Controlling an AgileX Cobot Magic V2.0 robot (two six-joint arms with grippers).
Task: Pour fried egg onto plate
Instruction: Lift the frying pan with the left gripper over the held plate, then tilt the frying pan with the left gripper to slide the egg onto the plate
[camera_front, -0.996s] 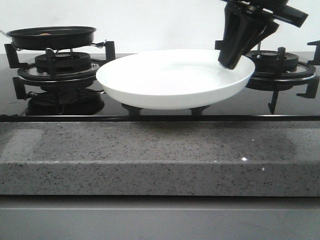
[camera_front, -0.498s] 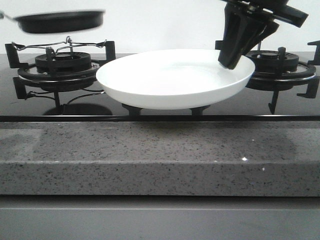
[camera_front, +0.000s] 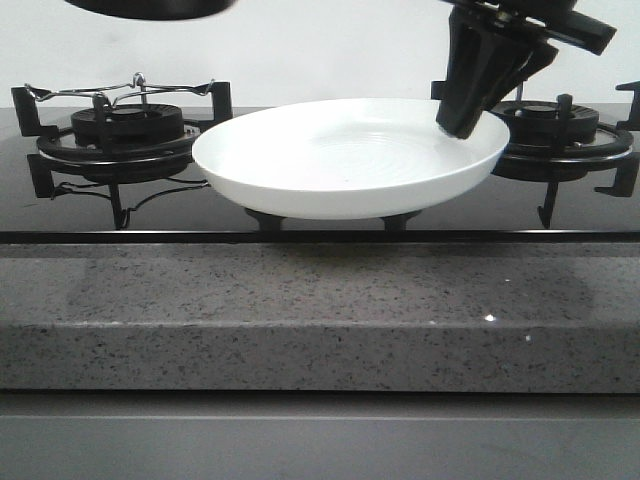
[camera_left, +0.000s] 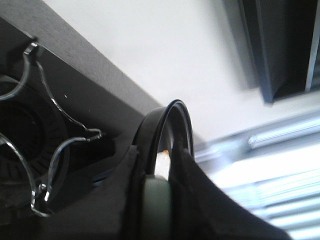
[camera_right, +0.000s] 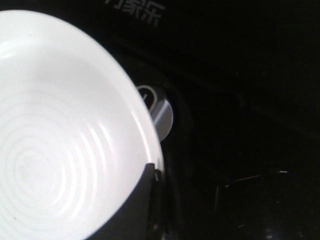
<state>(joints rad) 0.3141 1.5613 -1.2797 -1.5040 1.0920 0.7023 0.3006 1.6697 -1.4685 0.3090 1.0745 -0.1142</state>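
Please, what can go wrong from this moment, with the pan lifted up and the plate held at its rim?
The pan is high, far left of the plate, so an early tilt could drop its load on the left burner. The right gripper pinches only the plate's rim; a landing egg might tip the plate.

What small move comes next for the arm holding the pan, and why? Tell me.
Probably carry the pan sideways toward the plate before tilting. The front view shows the pan raised above the left burner, well off to the plate's side, and the plate has nothing on it. The right gripper grips the plate's rim, so the plate looks steadied for the pour.
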